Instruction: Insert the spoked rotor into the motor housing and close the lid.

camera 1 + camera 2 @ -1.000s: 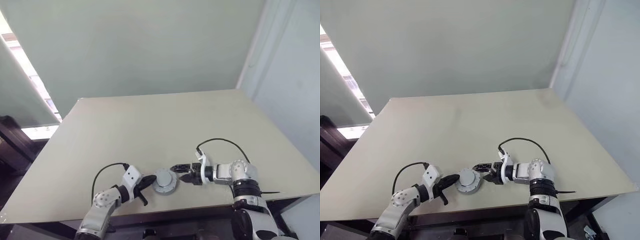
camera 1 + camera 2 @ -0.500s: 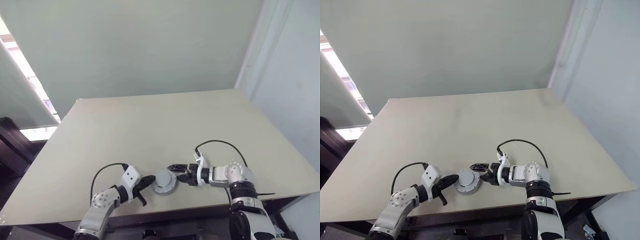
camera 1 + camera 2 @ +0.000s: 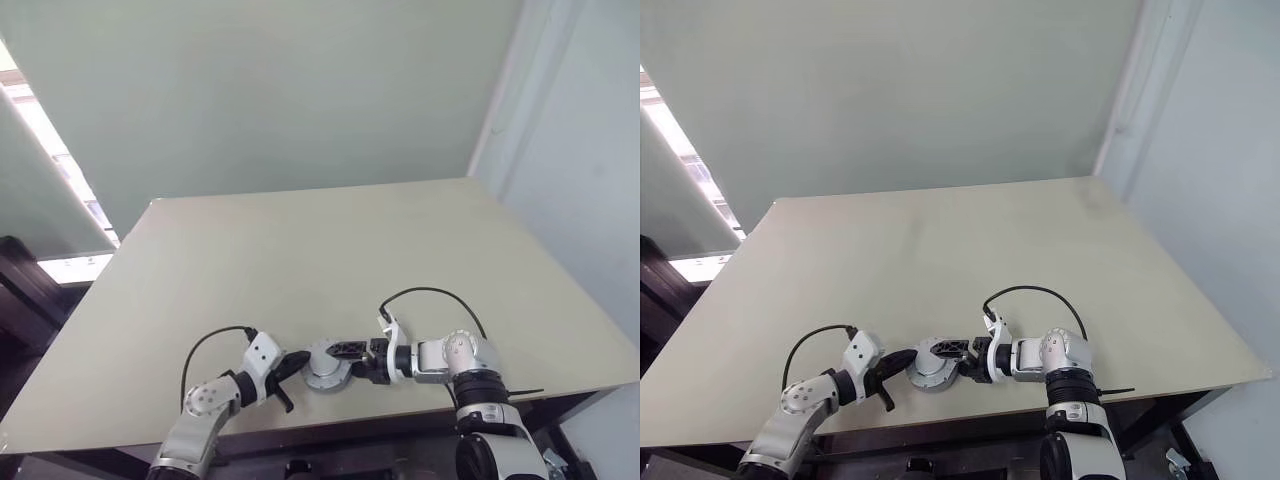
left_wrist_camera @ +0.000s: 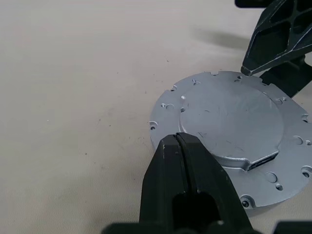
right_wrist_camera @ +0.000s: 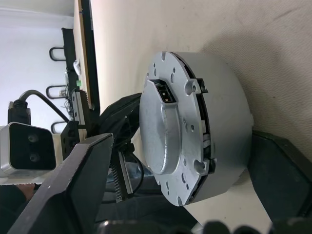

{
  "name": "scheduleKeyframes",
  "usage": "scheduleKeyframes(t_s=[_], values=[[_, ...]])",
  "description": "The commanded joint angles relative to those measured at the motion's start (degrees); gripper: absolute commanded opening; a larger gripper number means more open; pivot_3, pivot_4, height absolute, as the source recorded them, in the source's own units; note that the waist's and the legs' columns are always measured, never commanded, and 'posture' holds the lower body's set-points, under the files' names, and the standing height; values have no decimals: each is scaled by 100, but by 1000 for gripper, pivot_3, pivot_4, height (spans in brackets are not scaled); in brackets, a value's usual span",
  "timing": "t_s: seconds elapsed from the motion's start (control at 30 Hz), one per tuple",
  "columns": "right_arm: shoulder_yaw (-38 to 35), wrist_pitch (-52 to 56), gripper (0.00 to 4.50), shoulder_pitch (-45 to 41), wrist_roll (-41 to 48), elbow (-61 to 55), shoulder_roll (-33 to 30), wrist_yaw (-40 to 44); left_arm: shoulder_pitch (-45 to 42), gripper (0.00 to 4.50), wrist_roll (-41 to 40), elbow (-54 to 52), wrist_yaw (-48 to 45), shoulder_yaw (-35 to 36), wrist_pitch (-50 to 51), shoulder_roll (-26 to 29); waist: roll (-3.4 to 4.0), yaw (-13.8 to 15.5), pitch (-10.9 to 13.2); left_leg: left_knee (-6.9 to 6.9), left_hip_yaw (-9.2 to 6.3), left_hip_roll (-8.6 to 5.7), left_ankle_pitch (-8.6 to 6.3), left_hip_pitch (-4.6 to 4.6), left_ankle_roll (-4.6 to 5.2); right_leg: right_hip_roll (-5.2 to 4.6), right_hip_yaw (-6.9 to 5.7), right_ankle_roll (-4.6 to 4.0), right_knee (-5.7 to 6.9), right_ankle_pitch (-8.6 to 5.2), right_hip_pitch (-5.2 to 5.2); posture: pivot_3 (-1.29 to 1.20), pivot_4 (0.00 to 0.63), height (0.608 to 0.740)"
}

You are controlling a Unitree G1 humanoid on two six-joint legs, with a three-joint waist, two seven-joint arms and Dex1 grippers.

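One round silvery-grey metal motor housing [image 4: 234, 161] sits on the beige table [image 3: 300, 260], near the table's front edge, with its flat grey metal lid [image 4: 229, 122] already seated on top. The lid has a raised centre disc, small screw holes round the flange and a small dark rectangular slot in it. A thin seam between lid and housing body shows in the right wrist view. Housing interior is covered; cannot tell what's inside it, spoked rotor included.

Count: one housing, one lid, two grippers. No other loose parts on the table.

Left gripper [image 4: 178, 141]: the two black fingers are pressed together with no gap and nothing between them. The tip sits at the housing's rim on the left-arm side, overlapping the flange edge in the left wrist view; touching or just short of it, cannot tell.

Right gripper [image 5: 185, 146]: fingers spread wide, straddling the housing from the opposite side. One black finger [image 5: 73, 185] stands on the lid face side, the other finger [image 5: 278, 170] at the base side, with the housing between them. In the left wrist view one right fingertip [image 4: 248, 68] is down at the lid's far edge. No clamp visible, with gaps showing on the lid side.
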Motion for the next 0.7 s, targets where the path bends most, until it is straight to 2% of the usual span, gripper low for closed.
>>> scheduleKeyframes(t_s=[0.03,0.17,0.7], values=[[16,184,3590,-39,296,68,217,78,27,0,133,65,-136,-357,60,-88,0,1,0,0,0,0,0,-2,0,0,0,0,0,0,-2,0,0,740],[-114,213,2284,-63,346,142,211,86,21,0,147,84,-135,-363,48,-105,0,-2,0,0,1,-1,0,-7,0,0,1,5,0,3,-7,0,0,740],[-260,167,2192,4,530,43,299,149,-14,0,167,101,-141,-373,19,-114,0,-3,0,3,1,2,0,-5,0,2,1,9,2,5,-6,0,0,740]])
